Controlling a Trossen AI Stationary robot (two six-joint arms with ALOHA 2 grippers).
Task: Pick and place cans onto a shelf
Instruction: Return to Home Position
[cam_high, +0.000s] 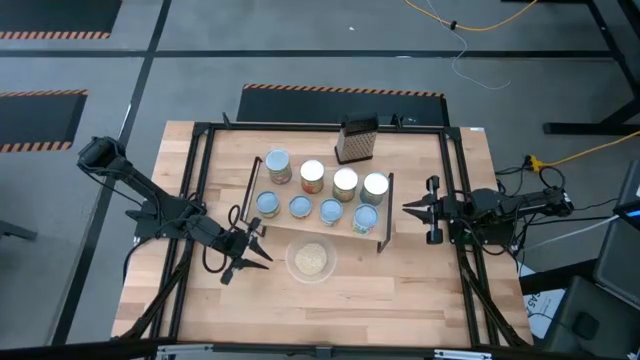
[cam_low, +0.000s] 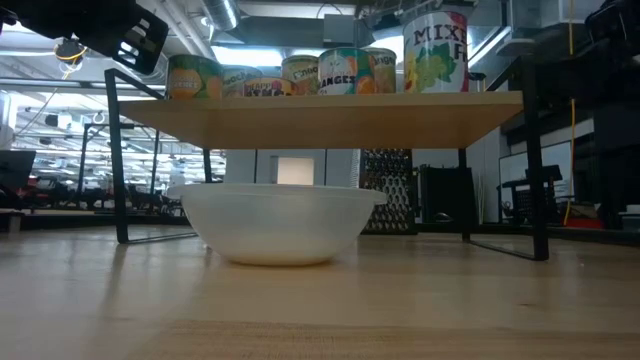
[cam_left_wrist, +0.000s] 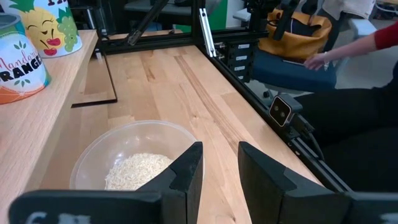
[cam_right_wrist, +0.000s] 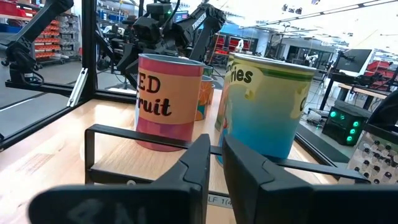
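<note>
All eight cans (cam_high: 312, 176) stand in two rows on the shelf (cam_low: 320, 120), at the centre of the high view. None are left on the tabletop (cam_high: 400, 290), so I judge the placing done and the step in hand is taking both arms home.

My left claw (cam_high: 258, 248) is raised well above the table, just left of the bowl of grain (cam_high: 311, 260) and below the shelf's left end in the high view. Its fingers stand apart with a clear gap. It holds nothing and touches nothing.

My right claw (cam_high: 408, 208) points at the shelf's right end from just beside it. Its fingers are drawn almost together with nothing between them, and the nearest cans fill its wrist view.

Next, as I see it, each arm should lift and draw outward from the shelf. The left must clear the bowl's rim. The right must back straight off, so that it clips neither the black frame nor the end cans.
</note>
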